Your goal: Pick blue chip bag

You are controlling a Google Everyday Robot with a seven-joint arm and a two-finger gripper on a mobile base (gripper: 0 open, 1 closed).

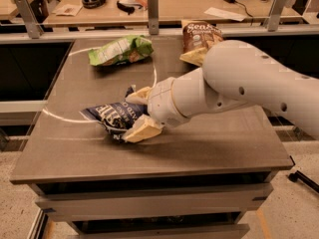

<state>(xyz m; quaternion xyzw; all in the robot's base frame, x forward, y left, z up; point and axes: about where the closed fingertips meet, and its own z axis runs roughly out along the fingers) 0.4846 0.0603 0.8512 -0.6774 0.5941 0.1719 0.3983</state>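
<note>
Between the fingers (pixel 142 130) of the gripper (pixel 130 117) lies the near end of the blue chip bag (pixel 107 116). The rest of it spreads flat on the worktop (pixel 209 143), away from the wrist and toward the left of the view. The gripper is partly open and closing. One finger sits on the far side of the bag's crumpled end and the other on the near side, low against the worktop. I cannot tell whether either one already presses the foil.

The bag looks light and soft, with thin, creased foil and little stiffness of its own. It should crush easily and may slide on the smooth worktop if pushed from one side only. The foil is probably slippery, so a shallow pinch on a single edge could pull free when lifted. The bunched, folded end between the fingers looks like the best place to hold, because several layers gather there and give some thickness to bite on. A gentle squeeze should be enough, as the chips inside are fragile.

Beyond the gripper, well apart from it toward the far edge, lies a light green bag (pixel 119 50). A brown bag (pixel 199 34) lies behind the white arm (pixel 249 78) and is partly hidden by it. Neither is close enough to get caught in the grasp.
</note>
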